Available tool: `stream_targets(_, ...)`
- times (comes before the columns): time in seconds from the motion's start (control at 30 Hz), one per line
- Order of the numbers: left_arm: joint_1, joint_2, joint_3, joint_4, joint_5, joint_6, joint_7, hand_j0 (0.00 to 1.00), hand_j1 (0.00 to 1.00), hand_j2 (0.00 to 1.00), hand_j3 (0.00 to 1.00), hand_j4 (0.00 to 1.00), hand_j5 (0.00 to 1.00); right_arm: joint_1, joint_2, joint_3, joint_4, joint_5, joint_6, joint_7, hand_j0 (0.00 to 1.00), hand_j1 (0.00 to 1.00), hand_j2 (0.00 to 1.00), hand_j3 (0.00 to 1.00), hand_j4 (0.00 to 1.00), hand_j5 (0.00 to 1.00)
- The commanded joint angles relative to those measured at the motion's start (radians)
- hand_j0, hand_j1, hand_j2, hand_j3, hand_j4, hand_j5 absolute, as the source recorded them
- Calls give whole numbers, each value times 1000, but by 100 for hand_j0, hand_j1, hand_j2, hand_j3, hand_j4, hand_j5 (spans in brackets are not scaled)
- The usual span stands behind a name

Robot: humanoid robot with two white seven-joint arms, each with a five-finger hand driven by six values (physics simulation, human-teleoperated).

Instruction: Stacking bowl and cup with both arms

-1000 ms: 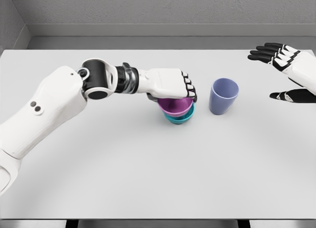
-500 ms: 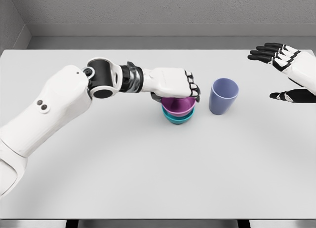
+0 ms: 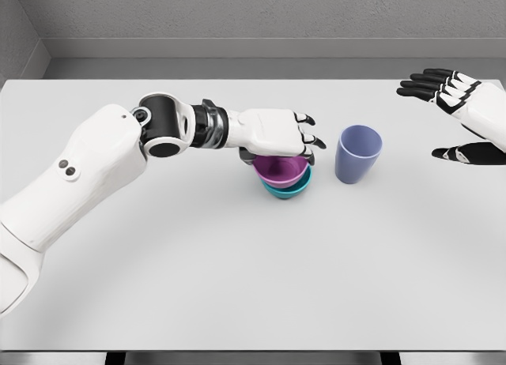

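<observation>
The white table (image 3: 237, 286) fills most of the head view, running from the grey back wall to the near edge.

The left arm (image 3: 71, 183) is the largest thing on it, coming in from eight o'clock and reaching toward the centre. Its left hand (image 3: 277, 133) lies palm-down directly over the stacked bowls, covering the far part of the upper rim. The fingers (image 3: 311, 141) are spread and slightly lifted, pointing toward three o'clock at the cup; they look relaxed rather than clamped, though whether the palm still touches the rim cannot be told.

The right hand (image 3: 458, 116) hovers at the two o'clock corner of the table, well apart from everything, its dark fingers spread wide and holding nothing, pointing toward nine o'clock.

The purple cup (image 3: 357, 153) stands upright just beside the left fingertips, at their three o'clock, mouth up, long axis vertical, slightly tapered to its base. It is apart from the bowls.

The magenta bowl (image 3: 281, 171) sits nested in the teal bowl (image 3: 286, 190), both mouth up near the table's centre, under and at six o'clock of the left palm. The upper bowl leans a little toward ten o'clock, so the teal rim shows mostly on the near right.
</observation>
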Motion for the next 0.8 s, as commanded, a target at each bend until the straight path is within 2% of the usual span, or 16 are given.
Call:
stream_targets(0.0, 0, 2, 1, -1, -3, 0, 0, 100, 100, 100, 100, 100, 100, 0, -1, 0, 0, -6, 0, -1, 100, 100, 100, 100, 100, 100)
stream_targets(0.13, -2, 5, -20, -4, -10, 0, 0, 100, 100, 100, 100, 100, 100, 0, -1, 0, 1, -8, 0, -1, 100, 100, 100, 100, 100, 100)
stream_targets(0.57, -3, 13, -8, -1, 23, 0, 8, 100, 100, 100, 100, 100, 100, 0, -1, 0, 0, -8, 0, -1, 100, 100, 100, 100, 100, 100)
stream_targets(0.67, -14, 37, -6, -1, 41, 0, 8, 100, 100, 100, 100, 100, 100, 0, -1, 0, 0, -6, 0, -1, 100, 100, 100, 100, 100, 100)
stream_targets(0.77, -14, 111, -3, -4, 79, 0, 8, 100, 100, 100, 100, 100, 100, 0, -1, 0, 0, -6, 0, -1, 100, 100, 100, 100, 100, 100)
